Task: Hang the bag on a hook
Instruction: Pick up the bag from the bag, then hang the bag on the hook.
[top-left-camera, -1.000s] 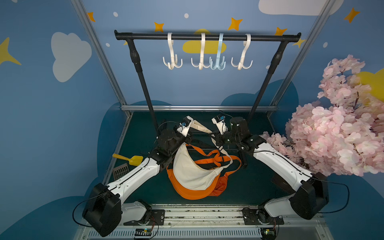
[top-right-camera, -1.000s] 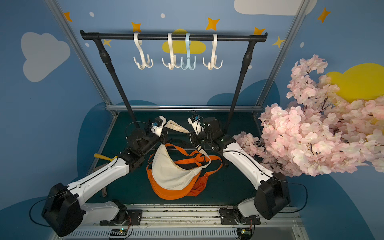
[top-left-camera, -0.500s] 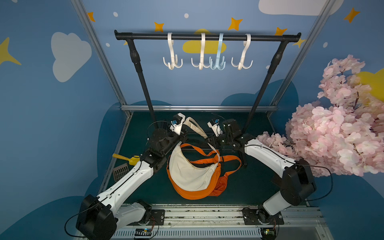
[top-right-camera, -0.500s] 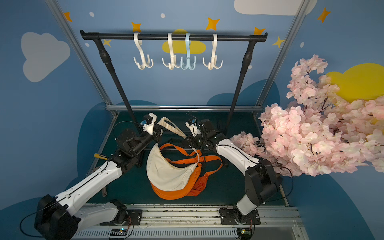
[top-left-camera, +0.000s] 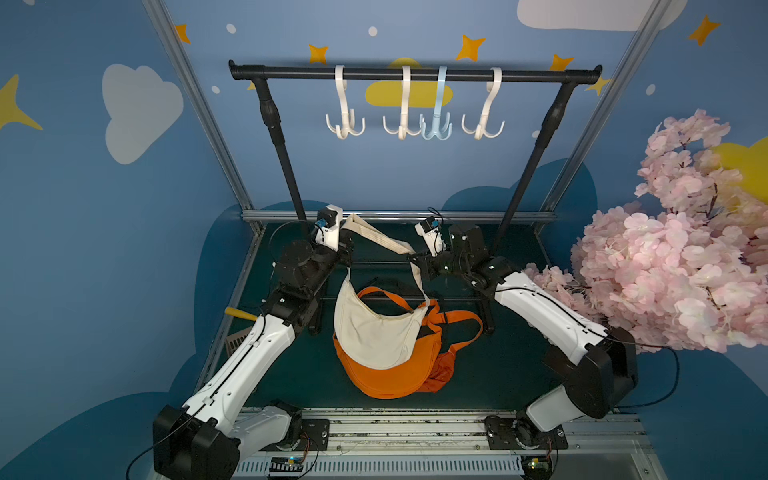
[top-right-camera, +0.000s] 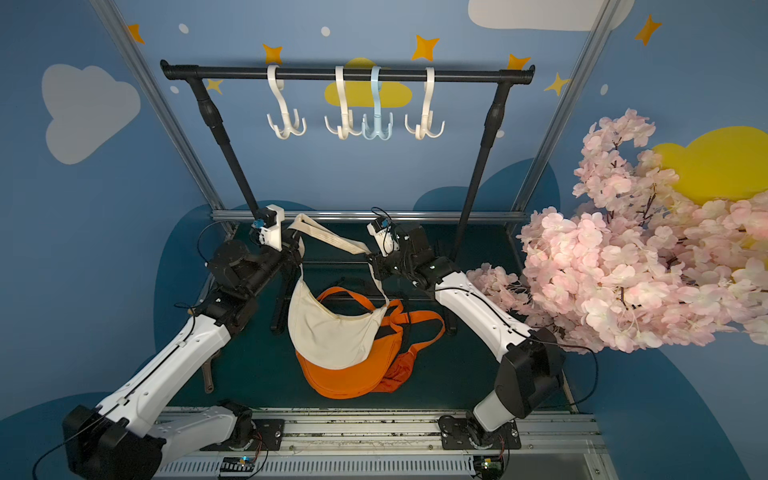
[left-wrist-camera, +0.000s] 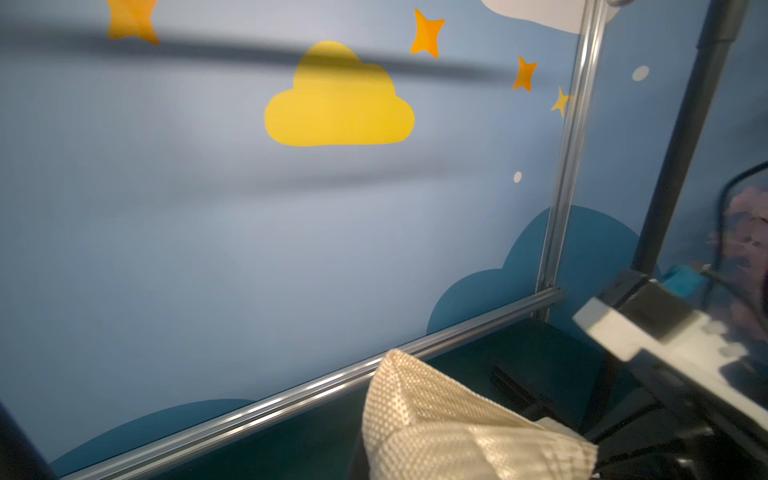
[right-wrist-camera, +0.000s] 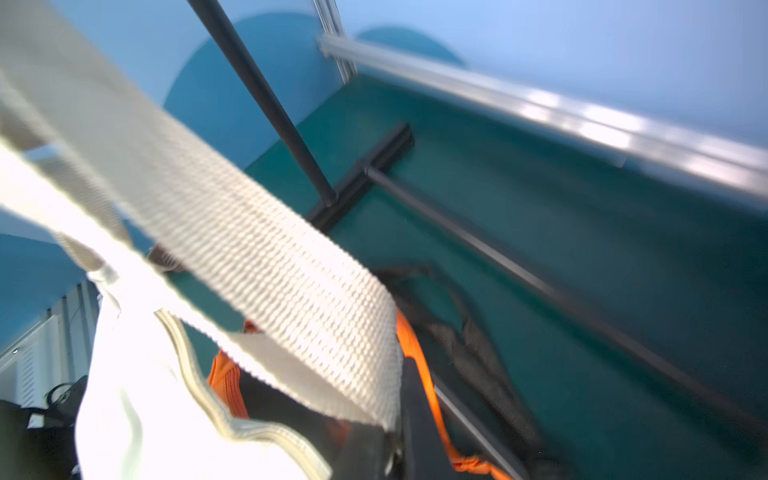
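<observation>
Strap (top-left-camera: 380, 237) in left fingers (top-left-camera: 347, 246), right fingers (top-left-camera: 417, 258)

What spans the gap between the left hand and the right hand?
The cream bag's strap, stretched from left hand to right hand; both top views show it.

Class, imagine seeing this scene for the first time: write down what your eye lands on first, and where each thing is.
The cream bag hangs mid-scene by its strap, which the left gripper and right gripper pinch between them, over an orange bag lying below. A mass of pink blossoms fills the right side. High at the back, four hooks hang empty on a black rail.
</observation>
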